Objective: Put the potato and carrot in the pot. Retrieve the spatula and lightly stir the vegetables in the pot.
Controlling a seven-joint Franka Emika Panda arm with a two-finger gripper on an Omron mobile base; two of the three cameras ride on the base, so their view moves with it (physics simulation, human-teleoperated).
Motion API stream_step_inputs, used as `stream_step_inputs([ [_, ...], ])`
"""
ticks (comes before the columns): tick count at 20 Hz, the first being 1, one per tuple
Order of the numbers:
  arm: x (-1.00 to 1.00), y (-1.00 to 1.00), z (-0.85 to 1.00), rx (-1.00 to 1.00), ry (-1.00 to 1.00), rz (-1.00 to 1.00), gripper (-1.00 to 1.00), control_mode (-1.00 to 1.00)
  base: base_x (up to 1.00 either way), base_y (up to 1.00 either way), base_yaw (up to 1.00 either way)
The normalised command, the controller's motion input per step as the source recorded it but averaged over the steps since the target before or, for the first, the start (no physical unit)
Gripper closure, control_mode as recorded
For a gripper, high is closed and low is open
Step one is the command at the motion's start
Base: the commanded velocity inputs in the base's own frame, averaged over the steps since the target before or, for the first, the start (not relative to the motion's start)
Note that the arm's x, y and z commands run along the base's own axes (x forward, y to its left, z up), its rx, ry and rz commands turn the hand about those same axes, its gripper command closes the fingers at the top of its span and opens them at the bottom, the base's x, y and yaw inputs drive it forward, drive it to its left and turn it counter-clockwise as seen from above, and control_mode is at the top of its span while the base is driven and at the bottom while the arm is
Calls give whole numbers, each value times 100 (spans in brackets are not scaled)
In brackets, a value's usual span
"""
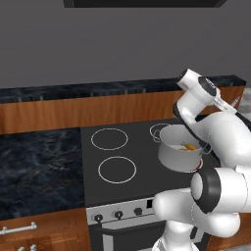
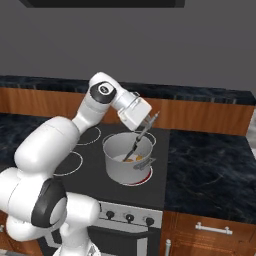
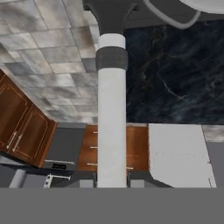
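**Item record: spatula in use over pot, stovetop**

Spatula (image 2: 142, 134): slim, rigid utensil with a pale handle and a dark collar, seen close in the hand view (image 3: 112, 109) running up between the fingers. Held by the gripper (image 2: 148, 119), whose fingers stand narrow, clamped on the upper handle. The shaft slants down from the hand into the pot, its lower end at or near the contents. Judged light and stiff; the smooth handle could twist or slide in a two-finger pinch, so a hold well up the handle, square to the flat of the fingers, suits it best.

Pot (image 2: 122, 167): round silver-grey metal, pale inside, a small loop handle at the rim. Stands on the front right burner of the black cooktop (image 1: 112, 162). Judged fairly heavy and stable, though a hard sideways push from the spatula could shift it on the smooth glass. Also seen in the left base view (image 1: 177, 156).

Carrot (image 1: 190, 146): small orange piece lying inside the pot on its floor. Judged firm and light; it will roll readily under a gentle sweep.

Potato: not clearly told apart; a pale yellowish patch lies beside the carrot, identity uncertain.

Status, as judged: vegetables loaded, spatula retrieved, stirring in hand. The stroke calls for small, slow circles kept clear of the pot wall.

Surroundings: dark marbled table (image 2: 210, 170) either side of the stove.
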Motion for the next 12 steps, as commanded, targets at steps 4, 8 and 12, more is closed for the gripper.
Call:
stream_step_inputs([
  [4,29,0,-37,0,-17,0,100,-100,0,0,0],
  [8,28,0,-28,0,-21,0,100,-100,0,0,0],
  [12,11,0,-19,0,-11,0,100,-100,0,0,0],
])
